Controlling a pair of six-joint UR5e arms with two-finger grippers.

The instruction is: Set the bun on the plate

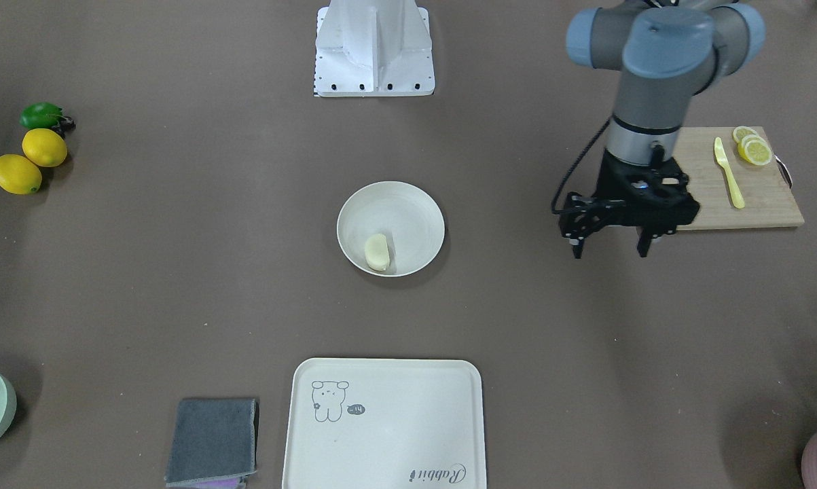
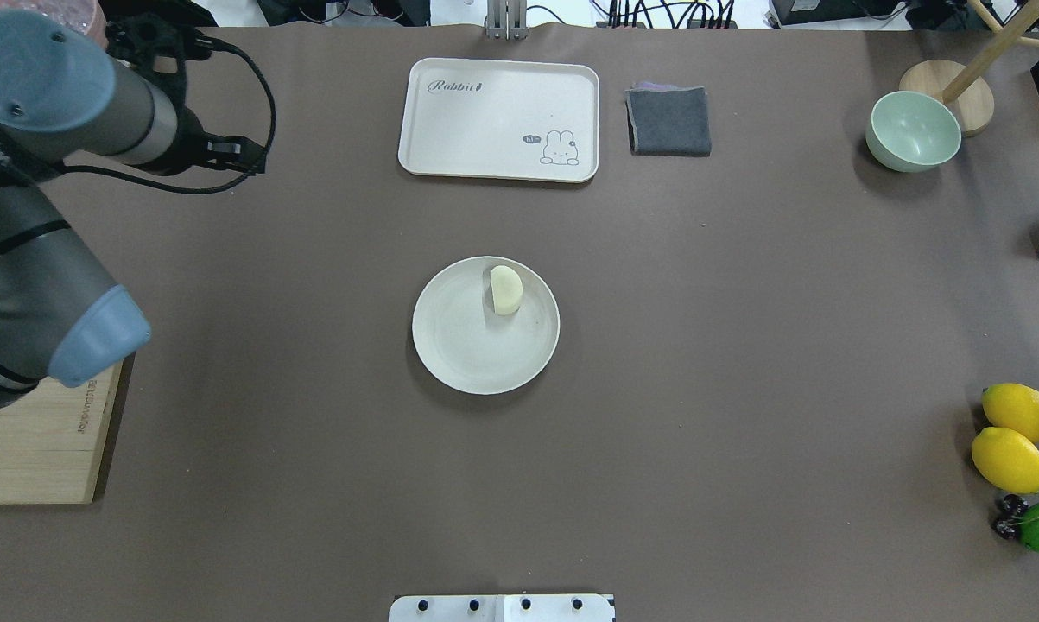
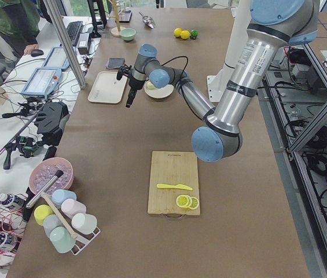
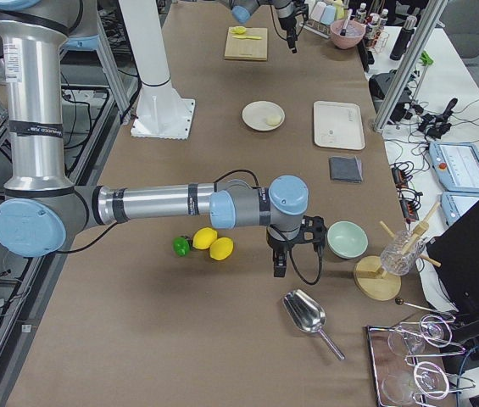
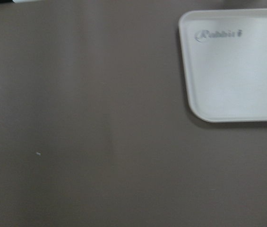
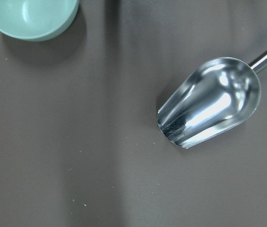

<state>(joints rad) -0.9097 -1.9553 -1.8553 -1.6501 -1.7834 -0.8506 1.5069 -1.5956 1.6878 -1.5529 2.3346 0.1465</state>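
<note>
Over the brown table [image 1: 177, 285] beside the tray [image 1: 408, 421], the left gripper [image 1: 610, 252] hangs empty, jaws spread wide.
The right gripper [image 4: 278, 264], near the green bowl [image 4: 347, 239] and metal scoop [image 4: 304, 314], is open. The bun [image 1: 376, 252] lies well apart from both, on the plate [image 1: 411, 207] close to its rim. It looks soft and light, so a gentle pinch across its rounded sides would probably suit.

Rabbit tray [image 1: 394, 435]; cloth [image 1: 212, 438] beside (grey, folded); lemons [image 1: 44, 147]
</note>
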